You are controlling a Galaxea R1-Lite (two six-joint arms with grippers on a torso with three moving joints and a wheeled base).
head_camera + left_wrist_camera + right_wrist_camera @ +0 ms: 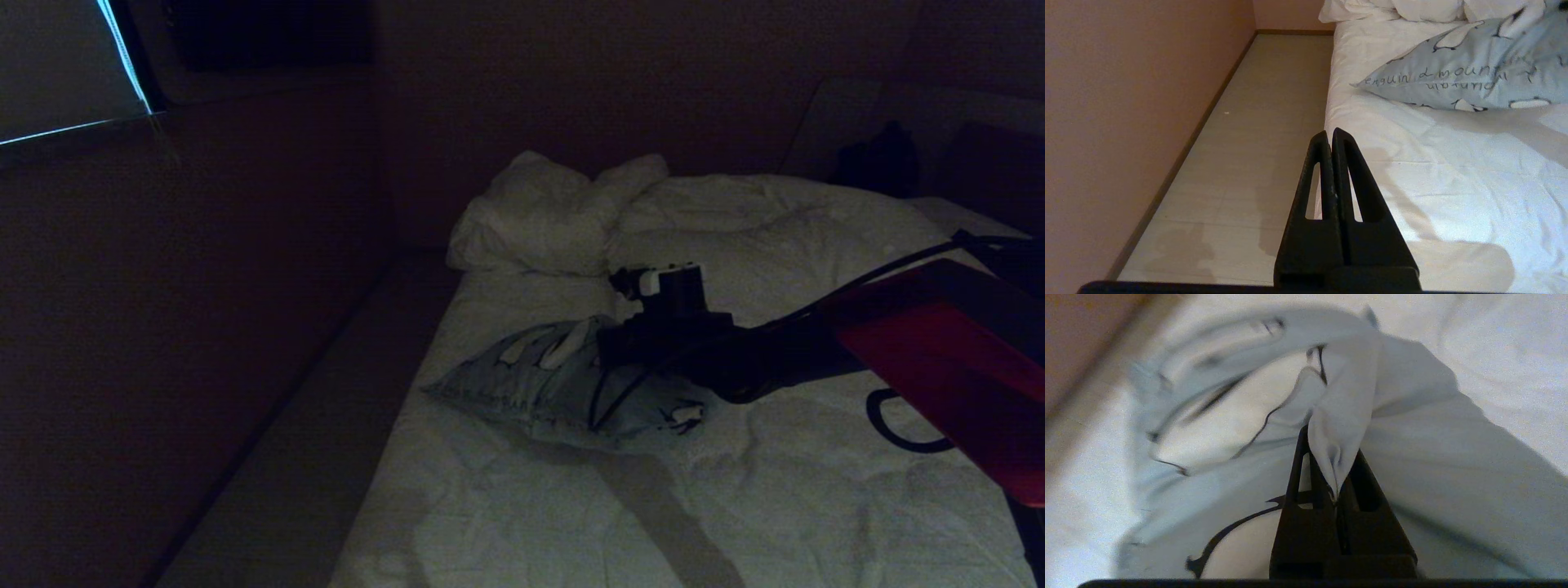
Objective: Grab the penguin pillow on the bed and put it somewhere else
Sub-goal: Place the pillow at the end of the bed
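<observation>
Blue-grey penguin pillow (1412, 465) fold pinched by right gripper (1333, 473) (arm outstretched over bed (816, 506)).

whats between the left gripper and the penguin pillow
Only bare white sheet of the bed. In the left wrist view nothing else lies between the left gripper, jaws shut, and the penguin pillow.

one penguin pillow (555, 384), blue-grey, line of dark script. one bed (816, 490), white bedding. one heap of rumpled white pillows (547, 216) at far end; exact count unclear. two grippers: left gripper (1331, 136), right gripper (1331, 457).
</observation>
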